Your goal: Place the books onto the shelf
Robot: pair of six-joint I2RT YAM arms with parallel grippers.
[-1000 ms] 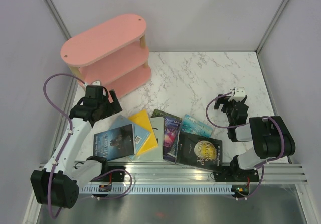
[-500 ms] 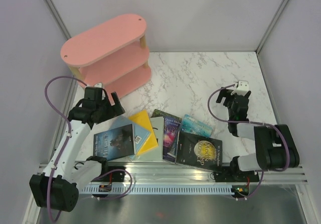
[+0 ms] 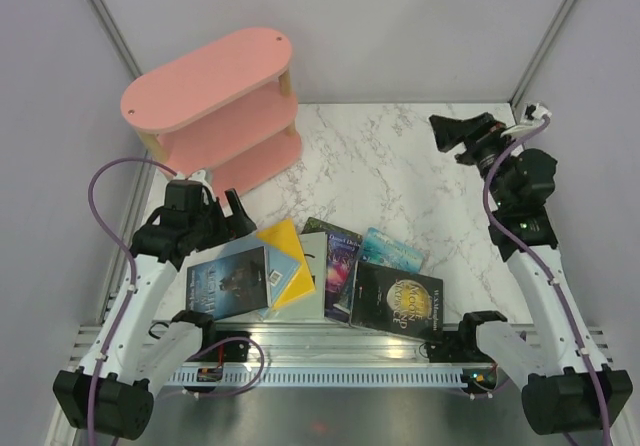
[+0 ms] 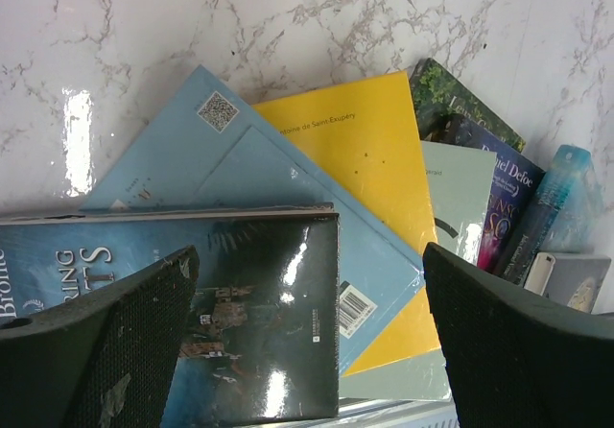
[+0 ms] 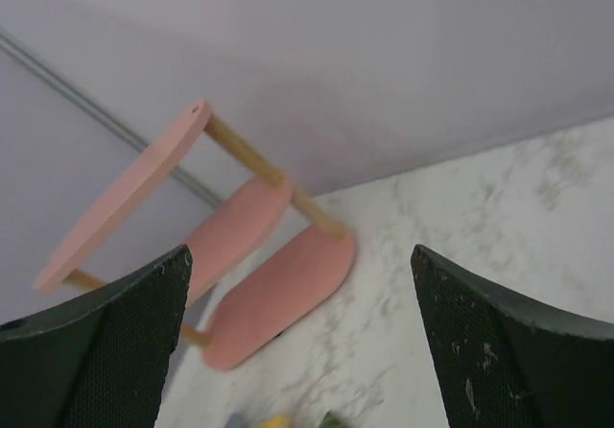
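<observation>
Along the counter's front edge, the books lie fanned and overlapping. The left pincer hovers released above their left end, touching nothing. The right pincer, likewise released, is raised far right, well apart from them, facing the shelf at far left.

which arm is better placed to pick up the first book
Left. The left gripper hovers open directly above the dark blue book at the left end of the books, close to the shelf. The right gripper, also open, is raised at the far right, away from every book.
</observation>
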